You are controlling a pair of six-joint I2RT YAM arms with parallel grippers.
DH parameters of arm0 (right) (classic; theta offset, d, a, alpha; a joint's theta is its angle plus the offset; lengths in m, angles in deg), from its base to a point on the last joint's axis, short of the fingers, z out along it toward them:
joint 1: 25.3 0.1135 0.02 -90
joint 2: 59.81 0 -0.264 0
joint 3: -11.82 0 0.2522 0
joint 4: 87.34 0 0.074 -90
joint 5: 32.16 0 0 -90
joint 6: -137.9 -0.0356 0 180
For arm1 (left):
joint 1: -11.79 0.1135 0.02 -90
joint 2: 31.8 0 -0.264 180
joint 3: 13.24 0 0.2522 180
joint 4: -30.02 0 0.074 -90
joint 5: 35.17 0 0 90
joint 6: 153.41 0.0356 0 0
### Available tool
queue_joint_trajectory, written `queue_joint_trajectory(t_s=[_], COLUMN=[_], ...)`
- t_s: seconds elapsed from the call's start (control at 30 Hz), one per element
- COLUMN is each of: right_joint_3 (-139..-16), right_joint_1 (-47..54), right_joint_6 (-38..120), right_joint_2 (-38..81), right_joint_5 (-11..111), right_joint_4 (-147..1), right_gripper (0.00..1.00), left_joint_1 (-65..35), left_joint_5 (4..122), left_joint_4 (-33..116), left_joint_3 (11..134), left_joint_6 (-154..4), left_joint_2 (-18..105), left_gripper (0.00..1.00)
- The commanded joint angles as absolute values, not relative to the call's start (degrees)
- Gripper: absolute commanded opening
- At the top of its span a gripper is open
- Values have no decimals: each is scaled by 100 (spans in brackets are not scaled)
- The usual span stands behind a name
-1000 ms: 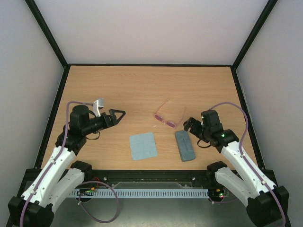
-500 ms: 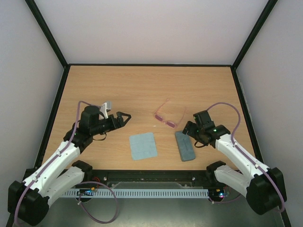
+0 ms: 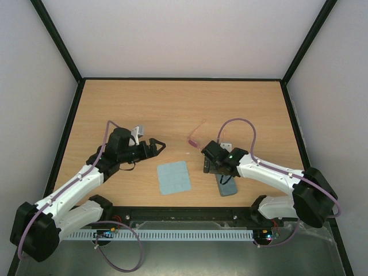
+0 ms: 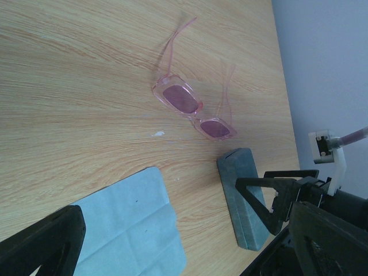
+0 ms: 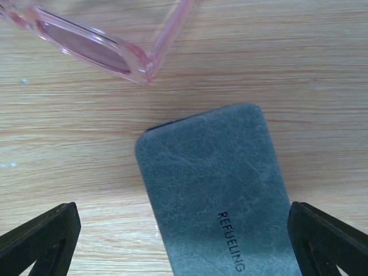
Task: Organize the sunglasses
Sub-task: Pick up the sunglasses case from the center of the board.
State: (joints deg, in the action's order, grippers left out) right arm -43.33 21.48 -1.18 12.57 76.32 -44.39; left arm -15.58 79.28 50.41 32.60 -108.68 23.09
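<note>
The sunglasses point(image 4: 181, 99) lie arms unfolded on the surface point(image 3: 172, 103), just beyond the case's point(image 5: 218, 190) far end and apart from it. The right end effector point(image 5: 181, 213) is spread wide astride that end. The left end effector point(image 3: 159, 144), also apart and empty, hangs near the cloth point(image 3: 173, 177).

wood-grain table point(image 3: 172, 103), pink sunglasses point(image 4: 192, 106) right of centre, arms unfolded, lenses toward near edge, grey-blue case point(image 5: 213, 178) just beside them, not touching, light blue cloth point(image 3: 174, 177) flat, left of case
</note>
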Motion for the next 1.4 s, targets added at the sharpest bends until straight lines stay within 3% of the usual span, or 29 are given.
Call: queue_joint_trajectory(t_s=[0.0,0.3,0.63,1.07,1.37], right_joint_3=[-4263,-4011,-3581,-3739,-4324], right_joint_1=[2456,2603,2607,2608,2603], right_joint_6=[-525,-815,-939,-844,-407], right_joint_2=[1458,1332,1034,642,-145], right_joint_5=[8325,8323,8170,7958,6933], right_joint_4=[-3759,-3689,-4007,-4077,-4724], right_gripper=[100,98,84,48,48], left_joint_1=[-1651,-1797,-1941,-2171,-2783], left_joint_5=[7890,7817,7748,7722,8106], left_joint_4=[4795,4705,4653,4694,4518], left_joint_3=[3164,3115,3107,3158,3307], left_joint_6=[-10888,-10926,-10985,-11084,-11482], left_joint_2=[2385,2521,2610,2664,2531], left_gripper=[100,99,100,100,100])
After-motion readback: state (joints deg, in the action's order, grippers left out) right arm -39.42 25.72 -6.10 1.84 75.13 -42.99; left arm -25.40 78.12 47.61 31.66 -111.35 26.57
